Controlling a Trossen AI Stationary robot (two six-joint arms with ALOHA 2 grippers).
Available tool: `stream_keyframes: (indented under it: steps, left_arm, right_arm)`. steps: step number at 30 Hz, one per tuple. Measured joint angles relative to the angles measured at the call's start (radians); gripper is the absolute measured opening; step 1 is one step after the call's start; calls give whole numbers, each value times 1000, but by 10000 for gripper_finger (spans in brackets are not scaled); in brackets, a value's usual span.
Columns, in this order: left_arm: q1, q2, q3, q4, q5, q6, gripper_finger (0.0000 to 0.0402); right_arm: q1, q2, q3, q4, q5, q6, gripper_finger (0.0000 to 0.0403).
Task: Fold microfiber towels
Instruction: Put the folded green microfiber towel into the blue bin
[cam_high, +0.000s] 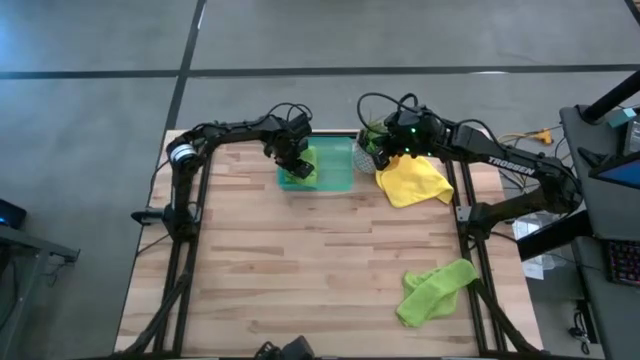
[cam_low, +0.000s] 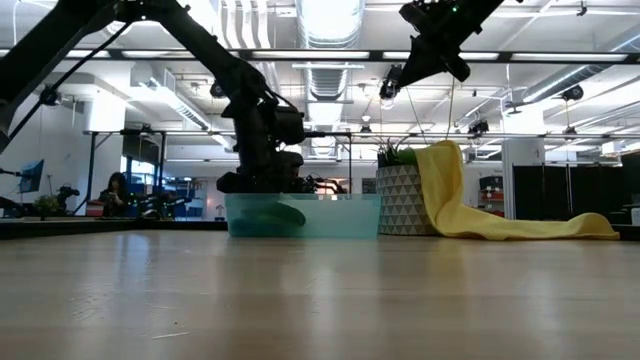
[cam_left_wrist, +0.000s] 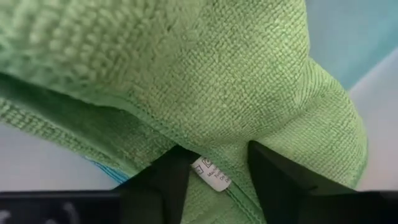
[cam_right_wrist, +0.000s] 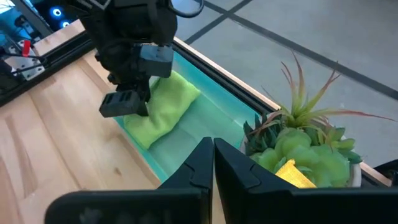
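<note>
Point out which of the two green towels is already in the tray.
The folded green towel lying in the tray under the left gripper. The other green towel lies crumpled on the bare table, at the corner opposite the tray.
</note>
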Motion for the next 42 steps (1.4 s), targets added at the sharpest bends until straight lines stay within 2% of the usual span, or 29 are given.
stream_keyframes:
  steps: [6,8,14,21,28,32,42]
  left_arm:
    - [0,-22,1,2,-3,51,34]
    - [0,-42,2,12,-6,66,10]
    - [1,-74,3,-8,-30,70,8]
    - [1,-79,0,-62,-34,80,2]
    - [1,-111,-4,-128,-76,101,2]
    - [2,-120,-13,-126,-96,102,1]
    - [3,-121,-125,-95,-98,101,4]
  right_arm:
    - [2,2,-1,0,1,0,8]
    - [2,2,-3,0,2,0,8]
    - [2,4,-10,7,-8,5,8]
    - [2,87,-48,226,-208,41,8]
    - [2,314,50,333,-278,52,8]
    - [-2,471,156,331,-288,44,8]
    - [-68,785,386,320,-426,111,8]
